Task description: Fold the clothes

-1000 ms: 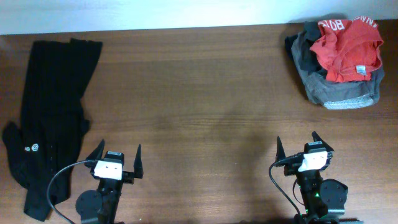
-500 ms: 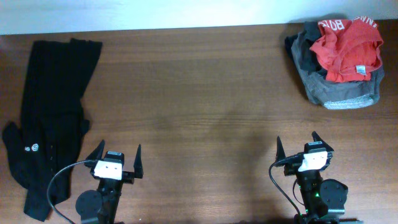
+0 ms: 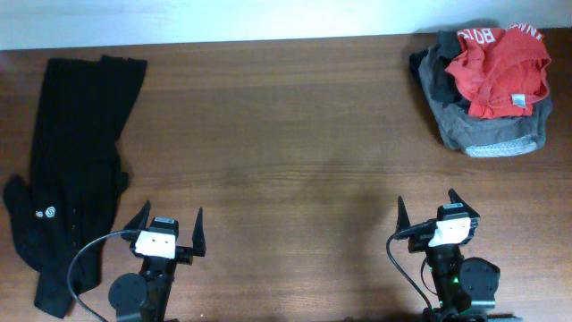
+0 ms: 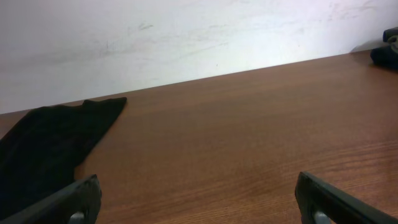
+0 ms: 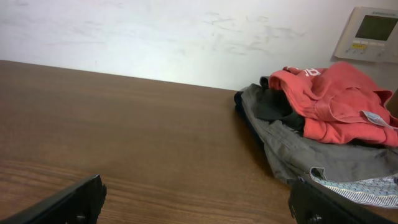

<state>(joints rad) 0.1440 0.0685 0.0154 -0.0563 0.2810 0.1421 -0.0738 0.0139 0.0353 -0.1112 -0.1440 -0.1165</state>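
Observation:
An orange-red T-shirt (image 3: 497, 73) (image 5: 339, 102) with white lettering lies crumpled on a grey garment (image 3: 478, 125) (image 5: 311, 152) at the table's far right corner. A long black garment (image 3: 76, 161) (image 4: 43, 149) stretches down the left side. My left gripper (image 3: 168, 227) (image 4: 199, 205) stands open near the front edge, right of the black garment, holding nothing. At the front right my right gripper (image 3: 433, 211) (image 5: 199, 202) is open too, well short of the heap, its fingers empty.
The brown wooden table (image 3: 286, 152) ends at a white wall (image 4: 186, 37) behind. A wall-mounted control panel (image 5: 372, 32) shows above the heap. Cables (image 3: 80, 268) trail from both grippers at the front edge.

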